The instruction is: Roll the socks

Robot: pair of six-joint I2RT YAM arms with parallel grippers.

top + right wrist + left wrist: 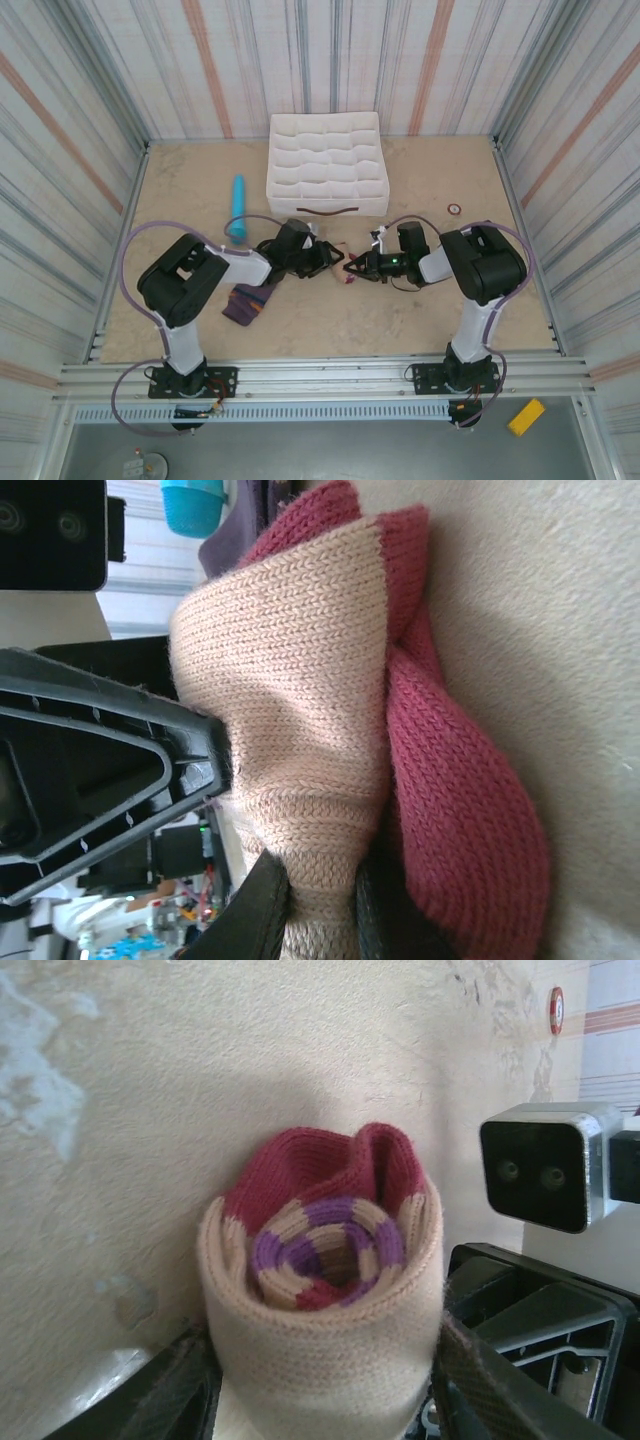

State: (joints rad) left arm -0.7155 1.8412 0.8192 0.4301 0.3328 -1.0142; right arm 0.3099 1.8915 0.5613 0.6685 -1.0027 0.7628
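The beige sock (320,1290) is rolled into a thick tube, with maroon heel fabric and a purple-striped cuff coiled in its core. My left gripper (322,1385) is closing on this roll, one finger on each side. My right gripper (325,915) is shut on a fold of the same beige sock (300,680), beside its maroon part. In the top view the left gripper (328,256) and the right gripper (352,266) meet tip to tip at mid-table. The dark purple sock (245,303) lies flat on the table beside the left arm.
A white compartment box (327,163) stands at the back centre. A light-blue cylinder (237,207) lies left of it. A small red ring (454,208) rests at the back right. Striped walls close in the table on three sides.
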